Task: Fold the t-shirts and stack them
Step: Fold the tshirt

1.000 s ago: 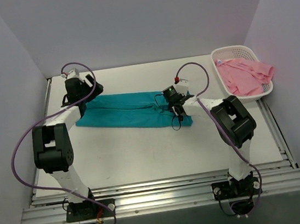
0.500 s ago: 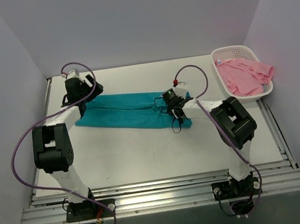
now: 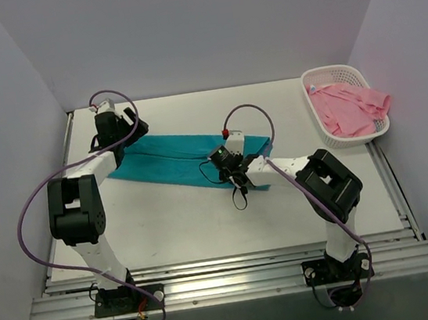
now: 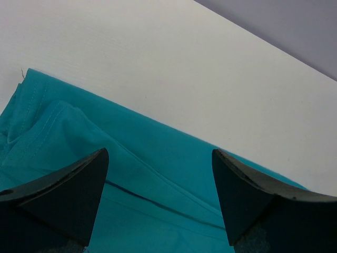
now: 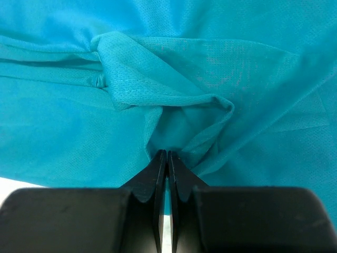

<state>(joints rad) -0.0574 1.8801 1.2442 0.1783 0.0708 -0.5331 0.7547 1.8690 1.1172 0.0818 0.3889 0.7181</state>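
Pink t-shirt [image 3: 349, 107] in white basket [image 3: 327, 71]

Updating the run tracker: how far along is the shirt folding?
Done: teal shirt looks folded lengthwise into a narrow strip. In hand: right gripper shut on its cloth near the right end; left gripper open above the left end. Left: the crosswise fold, then the pink shirt, crumpled in the basket, then stacking.

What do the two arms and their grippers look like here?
The left arm and right arm: white links, bulky black joint housings, a purple cable looping along each. Their fingers are matte black wedges. Right wrist carries a green light and red plug.
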